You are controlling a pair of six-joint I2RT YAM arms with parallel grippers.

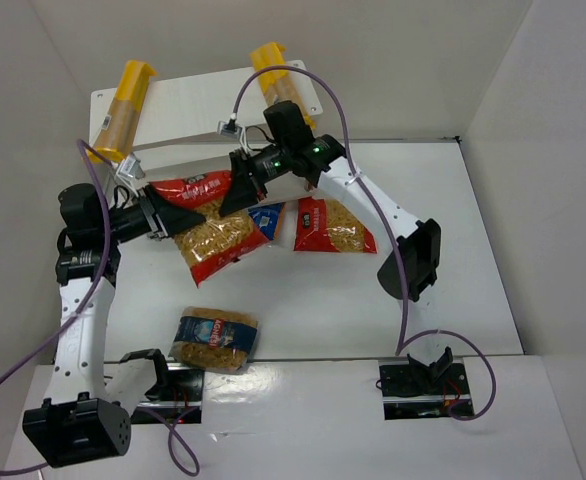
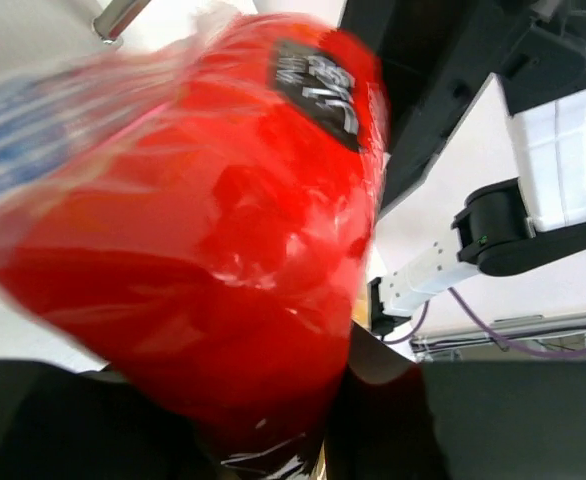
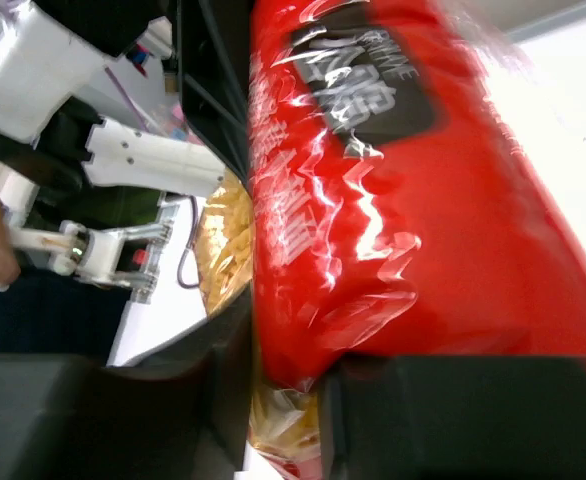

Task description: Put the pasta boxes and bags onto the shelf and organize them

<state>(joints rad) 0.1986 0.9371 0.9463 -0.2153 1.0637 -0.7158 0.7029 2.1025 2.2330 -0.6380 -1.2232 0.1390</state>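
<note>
A red-topped bag [image 1: 213, 240] of yellow pasta hangs above the table in front of the shelf [image 1: 198, 95]. My left gripper [image 1: 156, 215] is shut on its red top from the left, and my right gripper [image 1: 235, 185] is shut on the same end from the right. In the left wrist view the red bag [image 2: 223, 230] fills the frame and runs down into the gripper [image 2: 273, 420]. The right wrist view shows the bag [image 3: 393, 220] pinched in the gripper [image 3: 293, 390]. Two pasta boxes [image 1: 123, 110] [image 1: 273, 75] lie on the shelf's top board.
A second red-topped bag [image 1: 333, 228] lies flat on the table to the right, with a blue-labelled bag [image 1: 266, 218] partly hidden beside it. A mostly blue bag [image 1: 215, 340] lies near the front edge. White walls enclose the table.
</note>
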